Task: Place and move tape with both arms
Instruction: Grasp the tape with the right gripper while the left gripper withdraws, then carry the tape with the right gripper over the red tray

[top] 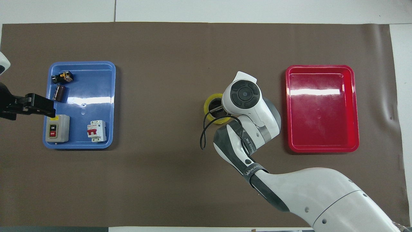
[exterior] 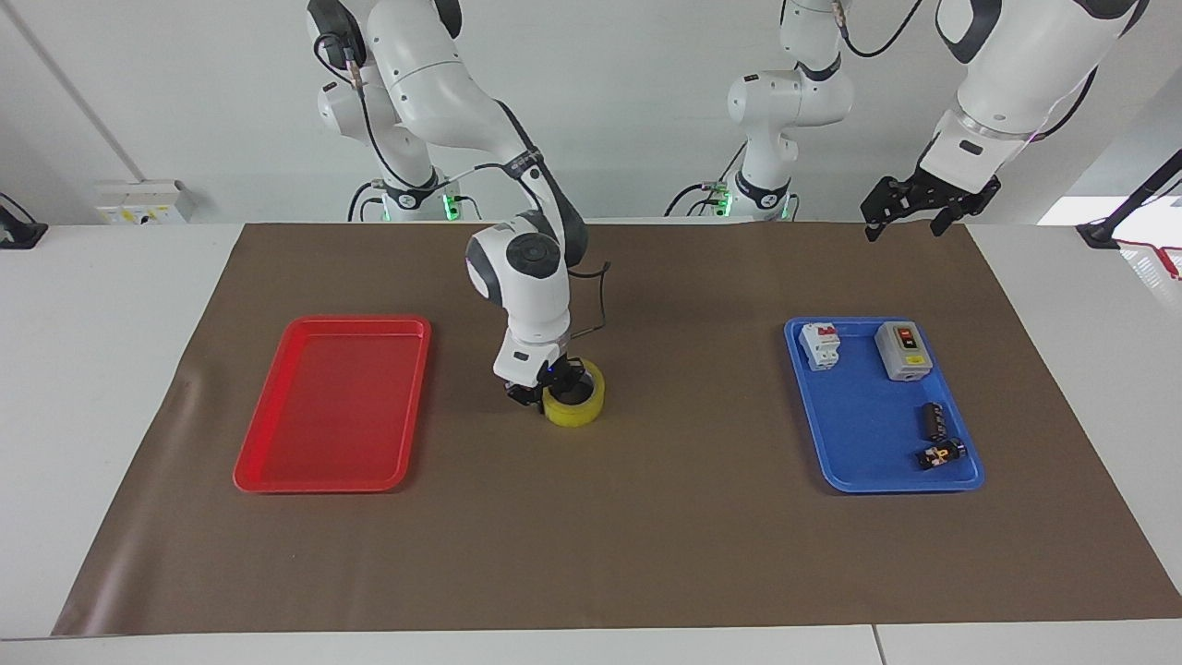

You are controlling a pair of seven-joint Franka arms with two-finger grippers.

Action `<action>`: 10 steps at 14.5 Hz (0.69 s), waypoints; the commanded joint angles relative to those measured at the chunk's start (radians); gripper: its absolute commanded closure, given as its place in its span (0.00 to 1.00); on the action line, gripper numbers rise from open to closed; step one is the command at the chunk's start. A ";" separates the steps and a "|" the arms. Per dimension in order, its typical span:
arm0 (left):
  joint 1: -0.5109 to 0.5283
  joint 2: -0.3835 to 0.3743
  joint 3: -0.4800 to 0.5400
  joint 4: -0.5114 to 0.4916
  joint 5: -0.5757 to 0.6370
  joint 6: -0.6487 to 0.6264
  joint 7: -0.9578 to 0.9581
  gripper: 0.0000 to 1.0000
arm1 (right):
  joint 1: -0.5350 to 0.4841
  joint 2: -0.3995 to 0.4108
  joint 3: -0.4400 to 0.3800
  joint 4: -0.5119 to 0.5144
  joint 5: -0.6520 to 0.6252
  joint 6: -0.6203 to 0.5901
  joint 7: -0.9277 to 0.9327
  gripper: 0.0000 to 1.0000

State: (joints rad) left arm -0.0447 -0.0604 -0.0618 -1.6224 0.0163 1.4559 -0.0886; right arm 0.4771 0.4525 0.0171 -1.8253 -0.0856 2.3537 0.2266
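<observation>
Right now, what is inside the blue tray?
In the blue tray: a grey on/off switch box, a white circuit breaker, a dark capacitor and a small black part. The left claw covers the switch box's corner.

One camera sits high across the tabletop [exterior: 591, 573], facing the arm bases at the top of its frame. The other looks steeply down from above the robots' end. Both stand well back and share the whole brown mat [top: 161, 48], turned half around between them.
</observation>
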 commanded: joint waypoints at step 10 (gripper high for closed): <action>-0.003 -0.030 0.002 -0.027 -0.055 0.058 0.010 0.00 | -0.467 -0.265 0.006 -0.041 -0.010 -0.412 -0.661 1.00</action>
State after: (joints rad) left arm -0.0467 -0.0676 -0.0666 -1.6225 -0.0257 1.4966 -0.0886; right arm 0.1084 0.2386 0.0045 -1.7440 -0.0911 1.8647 -0.3055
